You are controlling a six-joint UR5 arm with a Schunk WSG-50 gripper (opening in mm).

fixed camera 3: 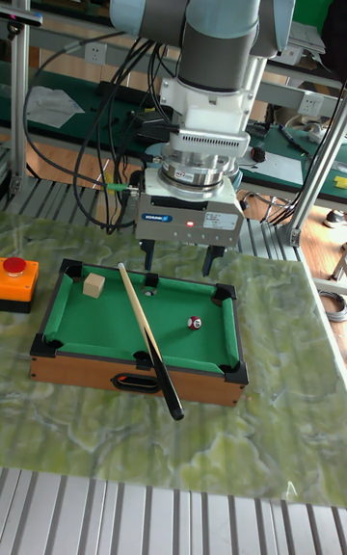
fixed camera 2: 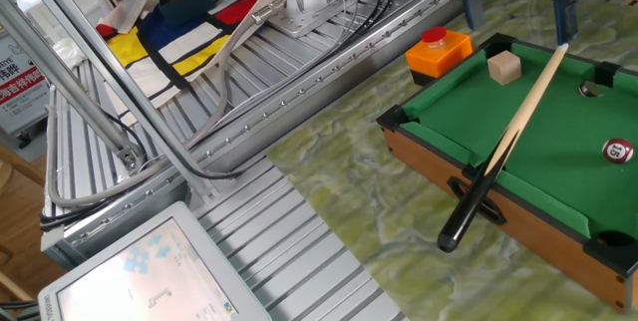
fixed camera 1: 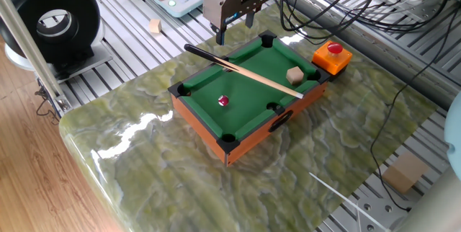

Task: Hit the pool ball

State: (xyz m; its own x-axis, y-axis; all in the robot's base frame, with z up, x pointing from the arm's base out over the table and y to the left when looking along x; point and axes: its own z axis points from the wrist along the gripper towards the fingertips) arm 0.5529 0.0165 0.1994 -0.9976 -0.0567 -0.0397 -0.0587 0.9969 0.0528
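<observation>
**Claw spread above the far rail, ball untouched**

Green-veined marble top (fixed camera 1: 180, 181) on ribbed aluminium framing; green wall behind the arm in the tall view.

Claw (fixed camera 3: 178, 263) hung over the back edge of the pool table (fixed camera 1: 248, 127), fingers spread wide, nothing between them. One finger (fixed camera 1: 215, 33) pointed down just outside the rail near the cue's thick end; the other (fixed camera 1: 248, 20) sat further along the same rail. In the other fixed view only the two finger ends showed, at the top edge of the picture (fixed camera 2: 514, 7). Whether the tips touched the rail or cue, could not tell.

Cue (fixed camera 1: 241, 70) lay slantwise across the felt below the claw, black butt poking out over one rail, pale tip resting toward the opposite long side. In the other fixed view its tip end lay right under one finger.

Ball (fixed camera 1: 223, 101), dark red with a white spot, sat on the felt well apart from the claw, on the far side of the cue from it and not touching the cue. Also seen at (fixed camera 2: 618, 150) and (fixed camera 3: 194, 323).

Cube (fixed camera 1: 294, 75) sat on the felt beside the cue, toward the end away from the claw. Button box (fixed camera 1: 332, 56) stood just outside that end of the pool table, touching or nearly so.
</observation>
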